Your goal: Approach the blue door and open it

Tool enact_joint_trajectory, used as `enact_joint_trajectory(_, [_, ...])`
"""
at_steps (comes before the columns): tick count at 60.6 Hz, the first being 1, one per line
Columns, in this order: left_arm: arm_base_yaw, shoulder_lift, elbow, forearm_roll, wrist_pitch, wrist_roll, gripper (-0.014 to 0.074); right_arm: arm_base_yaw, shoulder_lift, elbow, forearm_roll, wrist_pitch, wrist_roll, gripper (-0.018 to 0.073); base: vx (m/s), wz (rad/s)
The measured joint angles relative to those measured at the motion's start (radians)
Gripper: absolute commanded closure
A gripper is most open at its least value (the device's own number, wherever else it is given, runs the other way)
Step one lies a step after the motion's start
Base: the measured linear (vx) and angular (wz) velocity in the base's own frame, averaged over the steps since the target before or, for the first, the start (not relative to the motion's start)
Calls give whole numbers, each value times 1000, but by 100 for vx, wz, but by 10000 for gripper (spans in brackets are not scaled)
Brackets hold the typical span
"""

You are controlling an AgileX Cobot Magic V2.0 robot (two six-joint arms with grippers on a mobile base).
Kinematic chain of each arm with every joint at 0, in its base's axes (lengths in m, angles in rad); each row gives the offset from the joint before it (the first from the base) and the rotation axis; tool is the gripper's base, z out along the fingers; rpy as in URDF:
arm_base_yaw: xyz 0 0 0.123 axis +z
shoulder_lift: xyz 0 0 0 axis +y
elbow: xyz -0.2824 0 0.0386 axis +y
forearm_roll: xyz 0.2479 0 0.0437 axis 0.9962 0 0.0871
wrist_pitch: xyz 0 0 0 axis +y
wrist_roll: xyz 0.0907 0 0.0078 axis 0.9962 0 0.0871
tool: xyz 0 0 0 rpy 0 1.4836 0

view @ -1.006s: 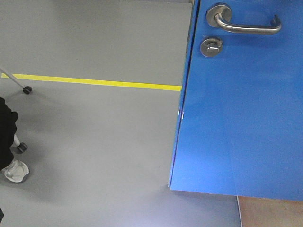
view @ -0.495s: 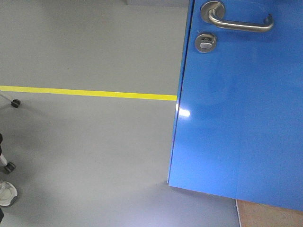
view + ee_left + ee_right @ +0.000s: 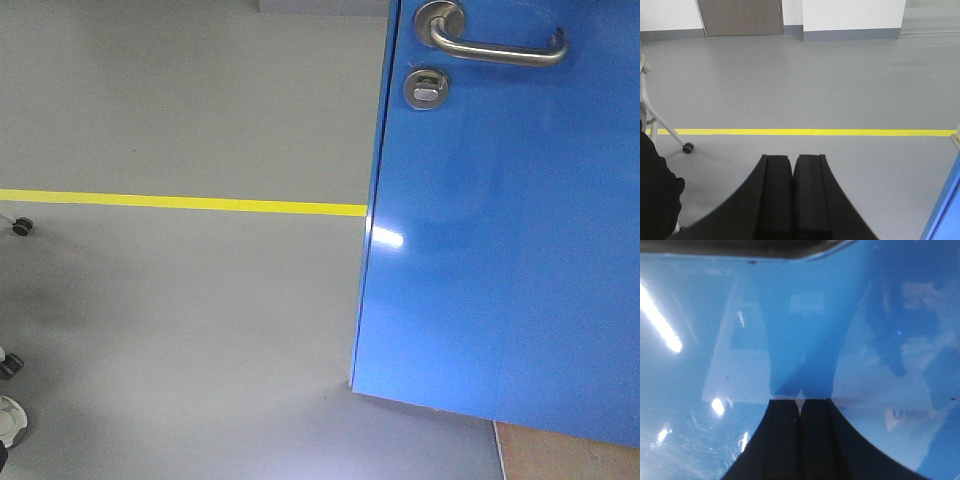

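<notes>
The blue door (image 3: 510, 260) fills the right side of the front view, its free edge running down the middle and its bottom corner above the grey floor. Its silver lever handle (image 3: 497, 45) and round silver lock (image 3: 425, 88) sit at the top. In the right wrist view my right gripper (image 3: 800, 402) is shut and empty, its tips touching or nearly touching the glossy door (image 3: 800, 330), which fills that view. My left gripper (image 3: 792, 159) is shut and empty, pointing over open floor; a sliver of the door (image 3: 946, 210) shows at the lower right.
A yellow floor line (image 3: 180, 202) crosses the grey floor left of the door. A chair castor (image 3: 21, 226) and a shoe (image 3: 10, 420) sit at the far left. A brown door (image 3: 740, 17) and white wall stand far ahead. Tan flooring (image 3: 565, 455) lies under the door.
The door, handle and lock have shifted left and up in the front view. The castor and the shoe have slid toward the left edge.
</notes>
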Motion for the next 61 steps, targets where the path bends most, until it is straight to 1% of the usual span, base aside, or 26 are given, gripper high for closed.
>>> enact_joint_trajectory(25, [0,0,0,0,0,0,526,0,1,1,3,-10,0,564,0,0])
enact_joint_trajectory(29, [0,0,0,0,0,0,526,0,-7,9,-14,-20,0,564,0,0])
enact_joint_trajectory(32, [0,0,0,0,0,0,526,1,-25,27,-52,-28,0,564,0,0])
enact_joint_trajectory(38, [0,0,0,0,0,0,526,5,-110,106,-178,-42,0,564,0,0])
enact_joint_trajectory(41, [0,0,0,0,0,0,526,9,-172,162,-271,-42,0,564,0,0])
enact_joint_trajectory(47, [0,0,0,0,0,0,526,11,-308,283,-494,-38,0,564,0,0])
enact_joint_trajectory(48, [0,0,0,0,0,0,526,11,-342,313,-554,-35,0,564,0,0])
enact_joint_trajectory(50, [0,0,0,0,0,0,526,11,-388,355,-638,-26,0,564,0,0])
enact_joint_trajectory(51, [0,0,0,0,0,0,526,11,-412,376,-703,-20,0,564,0,0])
enact_joint_trajectory(53, [0,0,0,0,0,0,526,11,-472,429,-791,0,0,564,0,0])
enact_joint_trajectory(54, [0,0,0,0,0,0,526,11,-496,460,-858,15,0,564,0,0])
enact_joint_trajectory(57, [0,0,0,0,0,0,526,11,-579,521,-985,49,0,564,0,0])
enact_joint_trajectory(59, [0,0,0,0,0,0,526,11,-648,581,-1100,83,0,564,0,0])
enact_joint_trajectory(61, [0,0,0,0,0,0,526,11,-693,621,-1168,103,0,564,0,0])
